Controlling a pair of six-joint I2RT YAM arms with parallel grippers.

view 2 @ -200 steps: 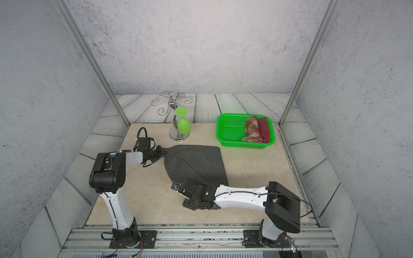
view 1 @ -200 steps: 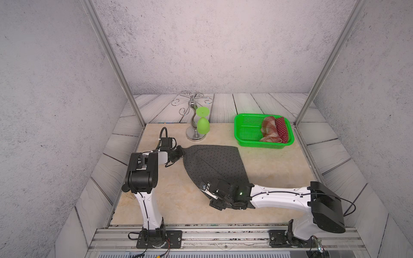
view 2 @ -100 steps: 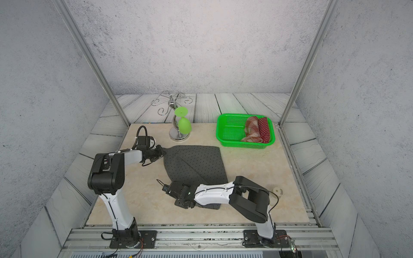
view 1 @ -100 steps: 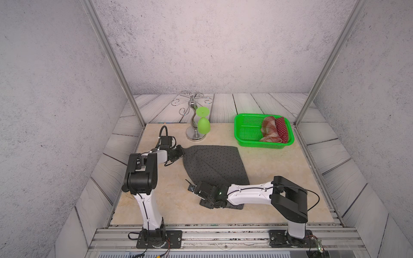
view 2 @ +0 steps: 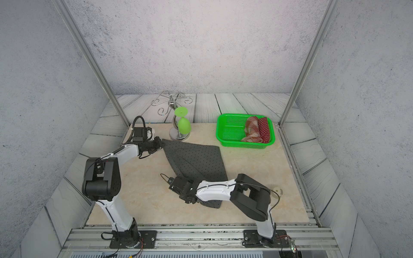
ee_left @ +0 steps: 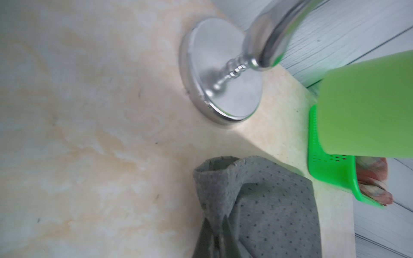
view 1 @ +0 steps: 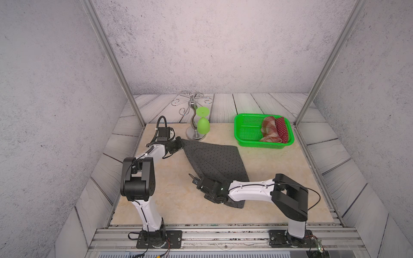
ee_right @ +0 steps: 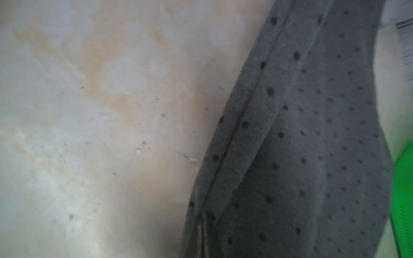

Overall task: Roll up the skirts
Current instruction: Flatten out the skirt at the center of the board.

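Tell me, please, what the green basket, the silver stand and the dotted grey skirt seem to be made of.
The green basket looks like moulded plastic, glossy: perforated walls, uniform bright colour. The silver stand seems polished, perhaps chromed, metal: its base shows mirror-like reflections. The grey skirt is a soft matte fabric, possibly felt-like: fuzzy nap, stitched hem, loose folds.

Both top views high at the front, looking down over the whole table (view 1: 279,160), each wrist view very close to the grey skirt (ee_left: 268,212), both sharing it and the green basket (ee_left: 324,169)
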